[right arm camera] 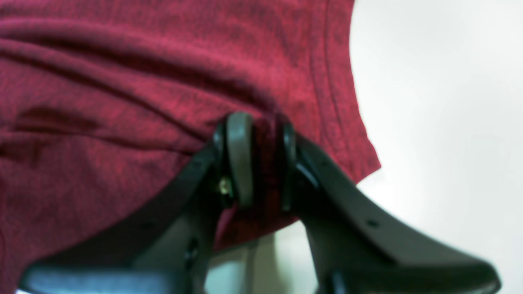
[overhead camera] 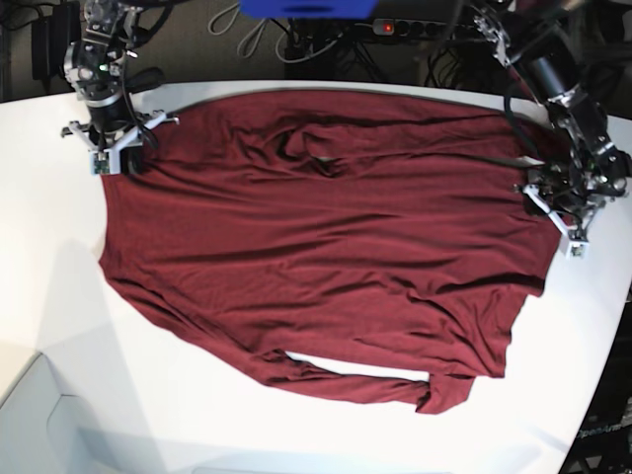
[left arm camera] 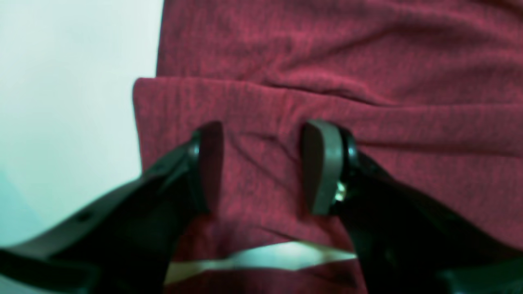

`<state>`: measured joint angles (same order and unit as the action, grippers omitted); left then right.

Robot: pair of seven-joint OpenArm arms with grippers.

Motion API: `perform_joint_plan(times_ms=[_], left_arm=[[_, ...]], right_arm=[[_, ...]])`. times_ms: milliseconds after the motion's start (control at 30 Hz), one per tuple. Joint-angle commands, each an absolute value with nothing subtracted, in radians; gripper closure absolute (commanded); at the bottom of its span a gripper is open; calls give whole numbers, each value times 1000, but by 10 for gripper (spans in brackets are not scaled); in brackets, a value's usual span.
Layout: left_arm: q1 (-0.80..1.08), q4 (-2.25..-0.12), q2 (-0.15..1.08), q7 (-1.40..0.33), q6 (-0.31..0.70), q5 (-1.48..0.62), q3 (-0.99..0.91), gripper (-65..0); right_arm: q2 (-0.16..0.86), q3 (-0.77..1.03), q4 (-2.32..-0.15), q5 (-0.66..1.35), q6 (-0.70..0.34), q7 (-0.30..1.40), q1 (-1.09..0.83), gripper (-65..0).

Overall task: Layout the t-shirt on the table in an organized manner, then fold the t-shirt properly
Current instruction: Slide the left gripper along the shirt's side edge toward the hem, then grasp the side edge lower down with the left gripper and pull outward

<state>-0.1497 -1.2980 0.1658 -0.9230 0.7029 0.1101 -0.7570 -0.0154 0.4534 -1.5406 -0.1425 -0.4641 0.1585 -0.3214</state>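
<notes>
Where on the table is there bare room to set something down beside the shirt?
Bare table runs along the t-shirt's base-view left edge and along the near edge below its folded sleeve. The far corners are crowded: the right gripper and left gripper sit there.

One t-shirt [overhead camera: 316, 237]; seemingly two end effectors

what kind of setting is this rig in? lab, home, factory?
Most likely a robotics lab bench. Two arms work a maroon t-shirt spread on a glossy white table, and behind the table's far edge there's a tangle of loose cables and a power strip on a dark floor. Nothing domestic is visible.
</notes>
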Motion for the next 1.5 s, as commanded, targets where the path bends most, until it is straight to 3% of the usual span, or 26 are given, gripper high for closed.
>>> perform_joint_plan(times_ms=[0,300,533,700,833,1033,1233,1467], left_arm=[[-165,-1343,182,-915,698,107,-760,-310],[-194,-1540,160,-917,698,102,-760,-312],[-306,-1527,147,-903,698,-5,-751,-312],[-455,-1308,104,-877,698,-12,-654,-307],[-541,-1050,108,-737,688,-16,-552,-283],[-667,-665,120,-404,453,-15,-430,-164],[-789,-286,183,-139,326,-15,-380,-161],[-762,-217,252,-28,315,-15,-378,-161]], right_arm=[[1,461,-1573,-150,-460,168,-321,-115],[5,472,-1696,-150,-460,168,-283,-115],[8,469,-1661,-150,-460,170,-173,-115],[38,452,-1577,-151,-461,173,-65,-109],[77,407,-1544,-153,-461,176,-45,-37],[84,397,-1537,-153,-461,176,-54,0],[85,401,-1524,-154,-461,176,-56,0],[85,401,-1526,-154,-461,176,-56,0]])
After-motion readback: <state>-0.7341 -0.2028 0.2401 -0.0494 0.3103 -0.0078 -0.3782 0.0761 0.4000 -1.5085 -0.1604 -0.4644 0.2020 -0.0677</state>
